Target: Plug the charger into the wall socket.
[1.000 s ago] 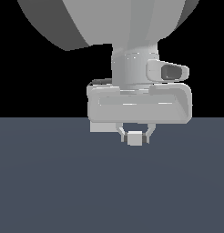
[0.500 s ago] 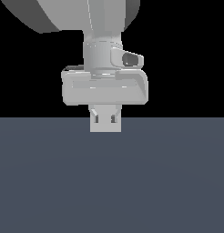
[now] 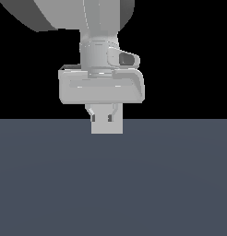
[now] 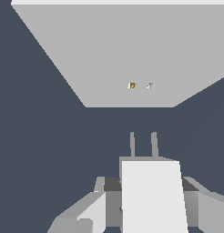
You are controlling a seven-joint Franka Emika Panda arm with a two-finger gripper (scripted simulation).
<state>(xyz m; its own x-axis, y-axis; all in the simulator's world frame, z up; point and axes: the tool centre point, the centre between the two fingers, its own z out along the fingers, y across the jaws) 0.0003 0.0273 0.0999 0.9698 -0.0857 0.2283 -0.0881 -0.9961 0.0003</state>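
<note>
The charger [image 4: 152, 195] is a white boxy block with two thin prongs [image 4: 132, 144] pointing at the wall socket [image 4: 109, 50]. The socket is a pale grey panel with two tiny slots [image 4: 132, 85]. A dark gap separates the prongs from the panel. My gripper [image 4: 150, 214] is shut on the charger, with a grey finger [image 4: 93, 209] on either side of it. In the exterior view the charger [image 3: 106, 127] hangs under the gripper [image 3: 106, 119], just over the edge of the dark floor. The wall socket shows there behind the charger.
A flat dark blue-grey floor [image 3: 113, 184] fills the lower half of the exterior view, with black background above it. The arm's large grey links [image 3: 83, 14] rise over the hand.
The hand has shifted toward the exterior view's left and slightly upward, and it has turned about its axis. The charger now hangs in front of the wall socket. The gripper stays shut on it.
</note>
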